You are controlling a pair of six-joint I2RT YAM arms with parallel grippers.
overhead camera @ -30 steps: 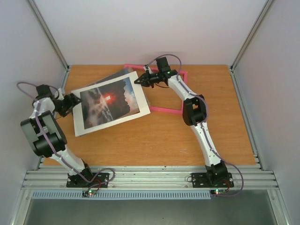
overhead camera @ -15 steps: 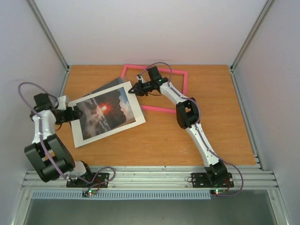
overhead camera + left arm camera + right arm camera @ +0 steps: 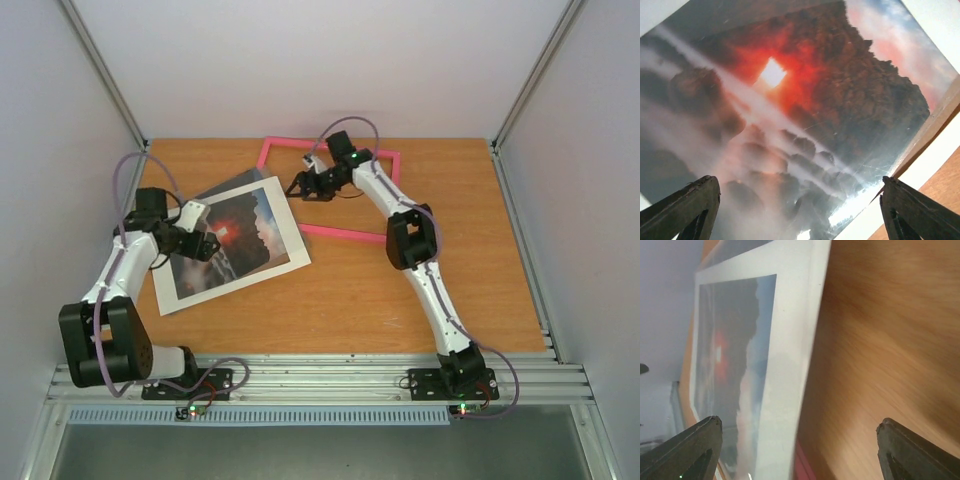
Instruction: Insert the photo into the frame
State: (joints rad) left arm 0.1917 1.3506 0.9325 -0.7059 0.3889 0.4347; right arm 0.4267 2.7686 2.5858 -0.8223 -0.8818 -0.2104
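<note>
- Orange-brown wooden table (image 3: 400, 290) carrying it all.
- The photo (image 3: 262, 232) lies face up, left of centre.
- The frame (image 3: 350, 235) sits flat toward the far edge, just beside the photo.

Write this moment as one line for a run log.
photo: lying on table, picture up, not in frame | left claw: open above photo | right claw: open near photo's far corner

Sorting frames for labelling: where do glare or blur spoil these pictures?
Left wrist view: pale glare streaks across the glossy photo. Right wrist view: wood grain of the table smeared, photo border soft. Top view: sharp and evenly lit.
</note>
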